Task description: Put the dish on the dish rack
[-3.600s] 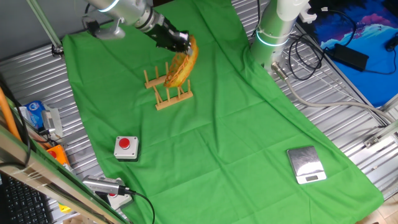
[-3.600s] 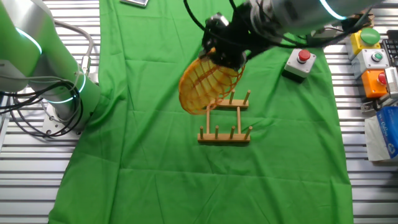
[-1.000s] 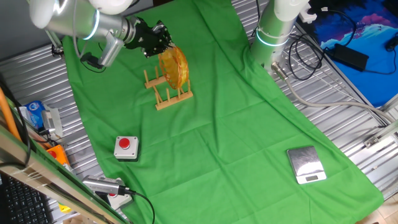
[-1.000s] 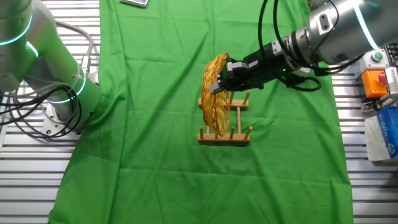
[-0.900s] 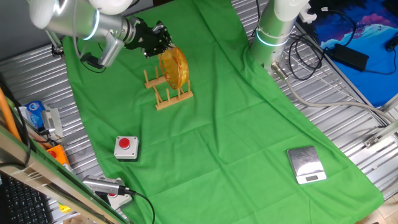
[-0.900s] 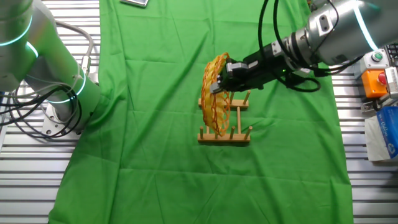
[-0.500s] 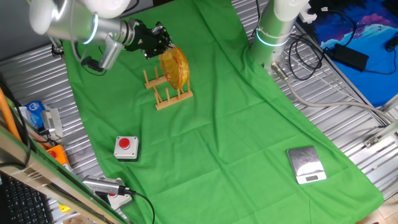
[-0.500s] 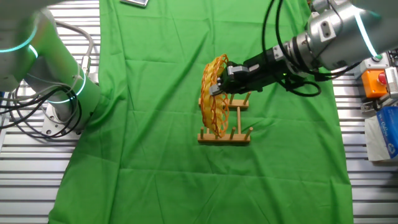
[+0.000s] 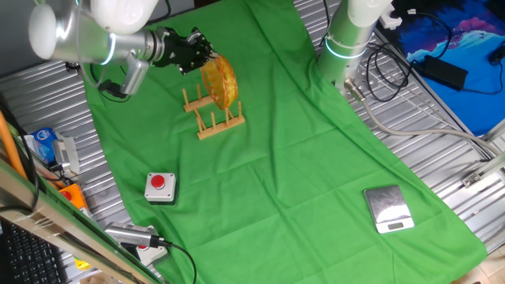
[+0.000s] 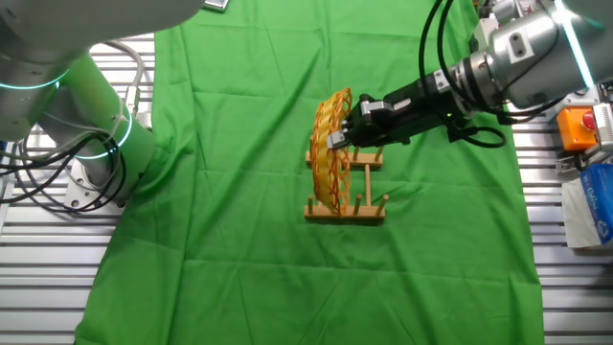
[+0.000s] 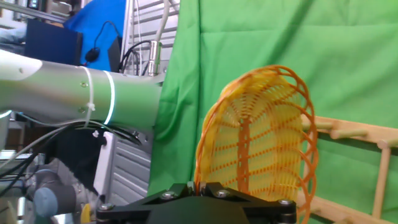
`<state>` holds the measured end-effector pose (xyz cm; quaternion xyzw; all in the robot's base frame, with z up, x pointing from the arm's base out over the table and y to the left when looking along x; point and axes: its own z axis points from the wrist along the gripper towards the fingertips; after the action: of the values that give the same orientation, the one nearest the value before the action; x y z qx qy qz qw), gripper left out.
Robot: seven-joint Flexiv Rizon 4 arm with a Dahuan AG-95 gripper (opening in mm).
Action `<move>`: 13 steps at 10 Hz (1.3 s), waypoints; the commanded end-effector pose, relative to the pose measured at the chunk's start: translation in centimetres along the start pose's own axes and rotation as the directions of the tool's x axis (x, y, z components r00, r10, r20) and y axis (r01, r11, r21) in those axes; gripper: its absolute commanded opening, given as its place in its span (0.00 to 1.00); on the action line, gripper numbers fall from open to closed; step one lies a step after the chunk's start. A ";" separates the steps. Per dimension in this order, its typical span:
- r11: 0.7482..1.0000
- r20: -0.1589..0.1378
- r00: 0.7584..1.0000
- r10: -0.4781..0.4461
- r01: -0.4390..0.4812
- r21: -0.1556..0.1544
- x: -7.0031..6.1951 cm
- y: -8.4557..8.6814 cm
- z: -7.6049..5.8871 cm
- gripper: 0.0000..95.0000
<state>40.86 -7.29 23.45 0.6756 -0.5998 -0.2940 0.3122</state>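
The dish (image 9: 219,80), a yellow woven wicker basket-plate with an orange-red centre streak, is held on edge above the small wooden dish rack (image 9: 218,126). In the other fixed view the dish (image 10: 331,158) is upright over the rack (image 10: 351,213). My gripper (image 10: 343,129) reaches in from the right and is shut on the dish's upper rim. In the hand view the dish (image 11: 261,137) fills the middle, its rim sits between my gripper's (image 11: 198,185) fingertips, and rack pegs (image 11: 373,134) show at the right.
A grey box with a red button (image 9: 160,186) lies near the rack's left front. A square silver scale (image 9: 388,209) lies at the lower right. A second arm's base (image 9: 347,39) stands at the cloth's far edge. Button boxes (image 10: 575,96) line one table side.
The dish was lowered slightly, still above the pegs, and has turned upright. In the last second the arm shifted slightly, still at the rim.
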 end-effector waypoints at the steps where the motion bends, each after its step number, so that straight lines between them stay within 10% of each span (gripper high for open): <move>1: 1.000 -0.004 1.000 0.002 -0.002 0.002 0.5 -0.5 0.0 0.00; 13: 0.999 0.000 1.000 0.023 -0.023 -0.028 1.0 -1.4 -0.5 0.00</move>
<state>42.13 -8.12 22.64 0.6644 -0.6034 -0.2986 0.3244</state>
